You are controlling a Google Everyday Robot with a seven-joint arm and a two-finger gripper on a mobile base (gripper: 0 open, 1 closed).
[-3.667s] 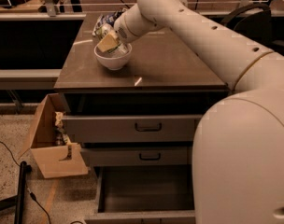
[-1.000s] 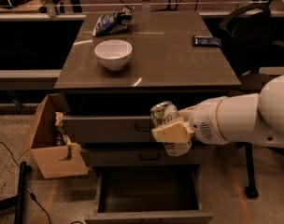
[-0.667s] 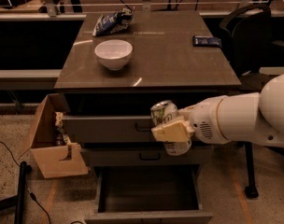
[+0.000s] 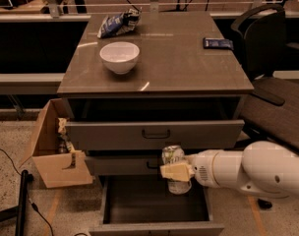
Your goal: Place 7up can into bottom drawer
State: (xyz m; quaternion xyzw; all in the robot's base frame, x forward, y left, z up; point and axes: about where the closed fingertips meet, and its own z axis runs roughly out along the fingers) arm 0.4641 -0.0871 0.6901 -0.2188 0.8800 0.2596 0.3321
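Observation:
My gripper (image 4: 174,171) is shut on the 7up can (image 4: 173,157), a small silvery can with a whitish-green label. It holds the can upright in front of the middle drawer, just above the open bottom drawer (image 4: 157,200). The bottom drawer is pulled out and its dark interior shows nothing inside. My white arm (image 4: 248,173) reaches in from the right.
A white bowl (image 4: 119,56), a blue-and-white snack bag (image 4: 118,23) and a flat dark blue packet (image 4: 218,43) lie on the cabinet top (image 4: 179,68). An open cardboard box (image 4: 53,149) stands at the left. An office chair (image 4: 267,63) is at the right.
The arm came down from the bowl on the cabinet top with the can. Over the last second the can has sunk lower, towards the open bottom drawer.

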